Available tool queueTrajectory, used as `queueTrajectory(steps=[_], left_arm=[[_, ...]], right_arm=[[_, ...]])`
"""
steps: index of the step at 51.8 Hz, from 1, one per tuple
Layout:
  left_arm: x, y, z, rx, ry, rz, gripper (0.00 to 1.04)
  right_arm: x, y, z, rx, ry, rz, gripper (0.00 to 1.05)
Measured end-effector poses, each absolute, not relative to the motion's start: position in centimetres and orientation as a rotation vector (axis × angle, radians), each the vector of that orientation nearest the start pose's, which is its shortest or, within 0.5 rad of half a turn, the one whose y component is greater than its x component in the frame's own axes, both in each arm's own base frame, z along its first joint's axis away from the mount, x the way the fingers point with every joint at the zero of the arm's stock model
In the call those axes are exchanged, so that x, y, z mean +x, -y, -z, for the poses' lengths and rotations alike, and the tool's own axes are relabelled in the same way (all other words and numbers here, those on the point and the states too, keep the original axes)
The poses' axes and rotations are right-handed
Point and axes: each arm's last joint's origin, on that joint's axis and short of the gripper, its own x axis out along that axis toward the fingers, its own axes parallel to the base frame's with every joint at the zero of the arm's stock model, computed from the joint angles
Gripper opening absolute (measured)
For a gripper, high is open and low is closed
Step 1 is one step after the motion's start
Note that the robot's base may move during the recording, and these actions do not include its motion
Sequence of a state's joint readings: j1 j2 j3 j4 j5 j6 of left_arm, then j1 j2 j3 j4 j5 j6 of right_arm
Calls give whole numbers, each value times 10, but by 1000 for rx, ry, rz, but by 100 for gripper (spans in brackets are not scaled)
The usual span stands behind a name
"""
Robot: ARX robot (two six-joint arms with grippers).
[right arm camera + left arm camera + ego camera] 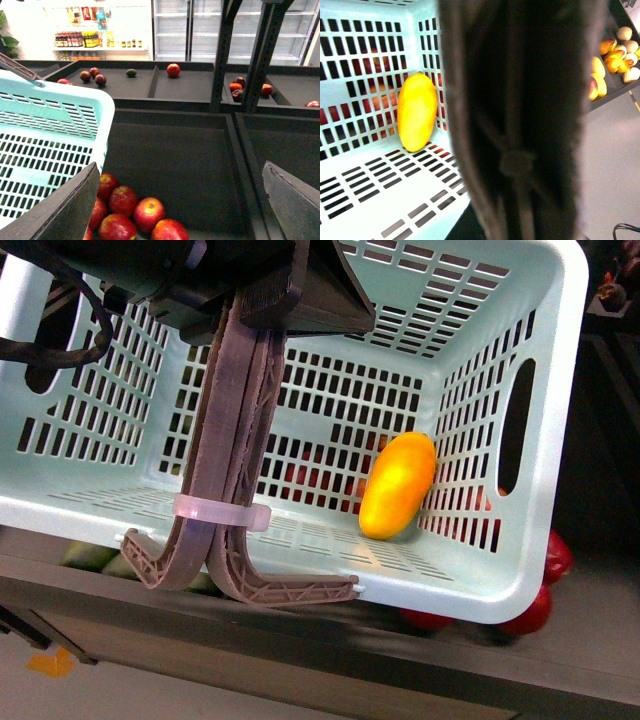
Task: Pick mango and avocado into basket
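Note:
The light teal basket hangs tilted, filling the front view. The yellow-orange mango lies inside it against the slotted side wall, and the left wrist view shows the mango too. My left gripper is shut on the basket's rim with its brown-grey fingers, which fill the left wrist view as a dark blur. My right gripper is open and empty beside the basket's rim, over a bin of apples. A small dark green oval fruit, the avocado by its look, lies on the far shelf.
Red apples lie in the dark bin below and show under the basket. Greenish fruit peeks out under its left edge. Dark uprights stand between bins. More fruit sits on a side shelf.

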State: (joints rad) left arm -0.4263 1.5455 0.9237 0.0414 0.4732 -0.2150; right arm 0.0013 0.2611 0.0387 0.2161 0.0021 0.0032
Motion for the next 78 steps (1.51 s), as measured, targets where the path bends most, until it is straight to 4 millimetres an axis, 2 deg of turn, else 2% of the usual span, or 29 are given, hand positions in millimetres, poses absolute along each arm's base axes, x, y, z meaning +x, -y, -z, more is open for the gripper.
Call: queueTrajectory(steps=[68,78], left_arm=[[291,146,-222,-208,-689,798,5],[294,140,-222,-209,-684,761,5]], right_arm=[[114,0,-175,3,-9,0,97],[114,0,-175,2,-9,-3,97]])
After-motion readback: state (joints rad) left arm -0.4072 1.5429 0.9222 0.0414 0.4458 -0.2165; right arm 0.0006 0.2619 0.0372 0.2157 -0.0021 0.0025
